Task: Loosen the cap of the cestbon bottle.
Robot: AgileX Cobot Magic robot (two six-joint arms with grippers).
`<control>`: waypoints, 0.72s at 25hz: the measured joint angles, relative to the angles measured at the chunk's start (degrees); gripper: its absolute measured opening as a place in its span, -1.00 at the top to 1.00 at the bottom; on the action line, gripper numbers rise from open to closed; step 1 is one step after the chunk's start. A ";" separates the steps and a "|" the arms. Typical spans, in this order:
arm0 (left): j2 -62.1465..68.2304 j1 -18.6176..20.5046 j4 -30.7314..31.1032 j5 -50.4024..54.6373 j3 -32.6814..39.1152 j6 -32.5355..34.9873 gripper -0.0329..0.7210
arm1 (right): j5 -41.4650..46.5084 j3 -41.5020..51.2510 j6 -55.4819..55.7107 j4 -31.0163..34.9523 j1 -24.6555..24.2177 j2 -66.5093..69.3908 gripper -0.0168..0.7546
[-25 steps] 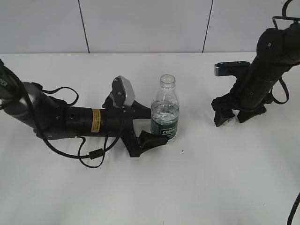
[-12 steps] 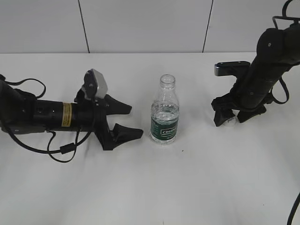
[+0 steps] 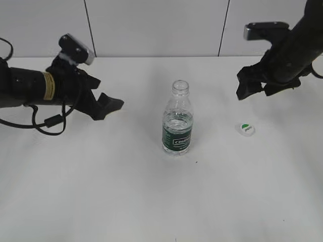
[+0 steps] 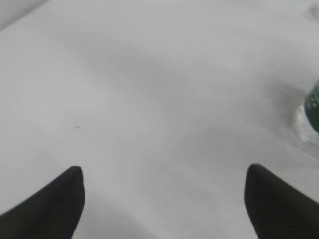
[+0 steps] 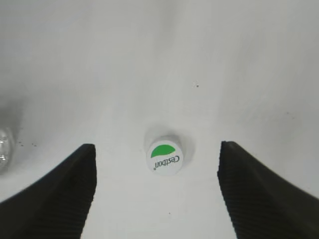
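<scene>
The cestbon bottle [image 3: 177, 121] stands upright mid-table with its neck open and no cap on it; a sliver of it shows at the right edge of the left wrist view [image 4: 314, 107]. The white cap [image 3: 245, 129] with its green mark lies on the table to the bottle's right, and shows in the right wrist view [image 5: 165, 156]. My right gripper [image 3: 258, 87] is open and empty, raised above and behind the cap; in its own view [image 5: 157, 186] the cap lies between the jaws. My left gripper [image 3: 103, 98] is open and empty, well left of the bottle [image 4: 164, 204].
The white table [image 3: 151, 201] meets a pale panelled wall [image 3: 151, 25] at the back. Black cables hang from the left arm [image 3: 30, 88] near the left edge.
My left gripper has let go of the bottle and drawn back up and to the left. My right gripper has lifted off the table, leaving the cap lying there.
</scene>
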 joint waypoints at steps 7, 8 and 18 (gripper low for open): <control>-8.88 0.00 -3.78 17.20 0.00 -5.15 -0.65 | -3.42 0.00 0.00 -1.82 0.00 -9.87 -0.54; -9.99 0.00 -4.07 19.90 0.00 -5.45 -0.65 | -3.73 0.00 0.00 -2.48 0.00 -10.93 -0.54; -16.09 0.04 -13.75 59.35 -3.71 -0.55 -0.65 | -3.88 -1.68 0.00 -14.72 0.00 -20.04 -0.54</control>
